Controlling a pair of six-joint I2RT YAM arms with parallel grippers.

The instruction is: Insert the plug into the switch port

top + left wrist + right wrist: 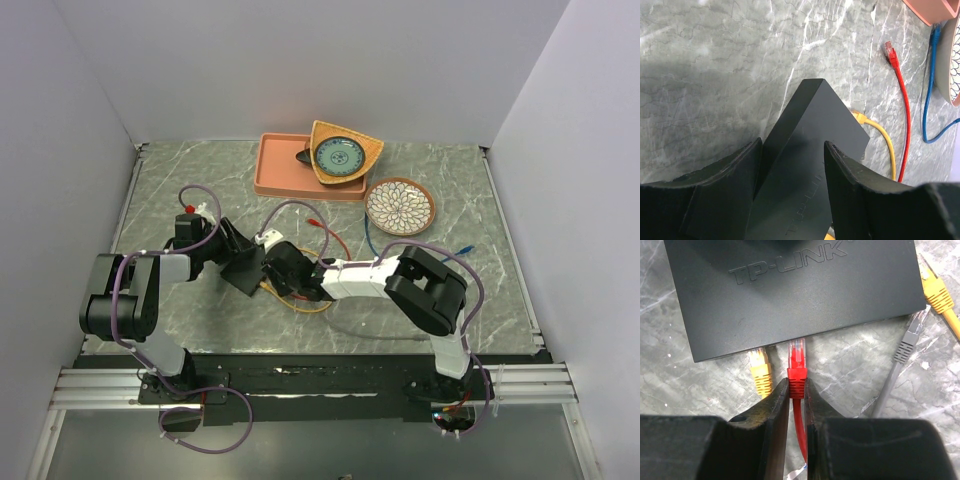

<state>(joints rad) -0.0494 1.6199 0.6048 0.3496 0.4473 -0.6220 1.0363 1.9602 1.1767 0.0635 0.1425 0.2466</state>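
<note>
On the grey marble table (170,200), close to the middle, we see the switch (243,272). It is a flat black box with TP-LINK written on top. The left claw (792,150) has one of its fingers (730,190) on each side of the box and is squeezing it, so the box is held. One corner of the box points away from that claw.

The right claw (796,389) is pinched tight on the red plug (797,362), holding it by its red back part. The clear tip of the red plug is right at a long edge of the switch. We cannot tell if it is inside a hole. Just beside it, a yellow plug (760,371) points at the same edge. A grey plug (907,342) lies near a corner of the box, and a second yellow plug (935,290) lies by its short side.

Farther off, a loose red plug (889,50) and a blue cable (927,100) lie near each other, not touching. At the back sit a pink tray (275,175), a wooden dish (370,150) with a green plate (340,155) in it, and a round plate (400,205) with a flower pattern
</note>
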